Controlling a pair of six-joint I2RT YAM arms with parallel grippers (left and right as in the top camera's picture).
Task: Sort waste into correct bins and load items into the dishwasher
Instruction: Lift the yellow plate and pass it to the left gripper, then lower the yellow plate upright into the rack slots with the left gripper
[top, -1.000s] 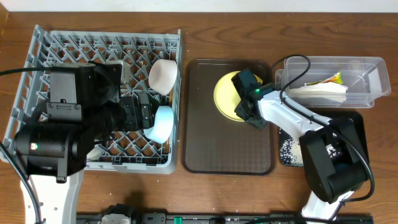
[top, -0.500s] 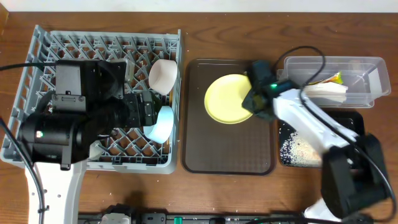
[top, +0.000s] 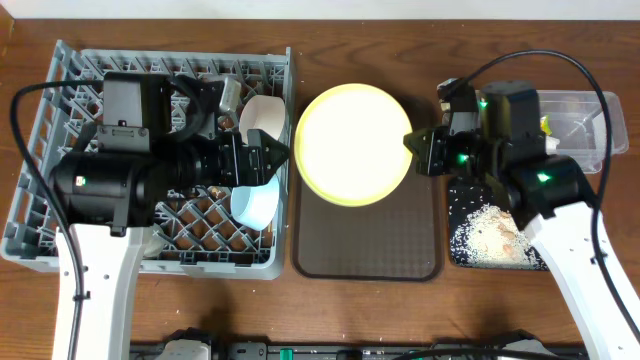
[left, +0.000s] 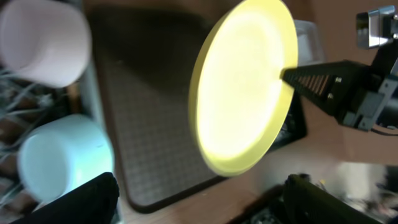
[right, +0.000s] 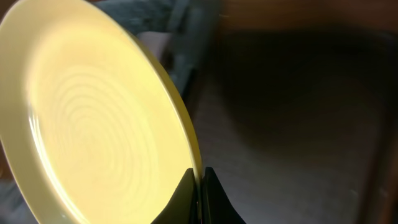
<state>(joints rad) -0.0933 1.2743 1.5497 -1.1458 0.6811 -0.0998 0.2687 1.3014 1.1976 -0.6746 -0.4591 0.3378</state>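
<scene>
White bowl (top: 262, 117) and light blue bowl (top: 255, 200) sit in the grey pegged plastic rack (top: 60, 90). Whitish rice scraps (top: 490, 225) lie in the shallow black tray (top: 462, 258). The round yellow plate (top: 352, 143) is not yet loaded: the right jaws pinch its rim above the dark brown tray (top: 365, 240). The left jaws gape wide, empty, by the bowls.

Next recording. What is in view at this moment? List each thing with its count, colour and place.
dish rack: one, grey, left of the table
white bowl: one, white, in the rack by its right edge
blue bowl: one, light blue, in the rack beside the white bowl
plate: one, yellow, held tilted above the serving tray
serving tray: one, dark brown, centre
tub: one, clear, far right
black tray: one, black, right of the serving tray
food scraps: loose pile, whitish, in the black tray
table: one, brown wood
left tool: one, black, open, holding nothing
right tool: one, black, shut on the plate's rim
</scene>
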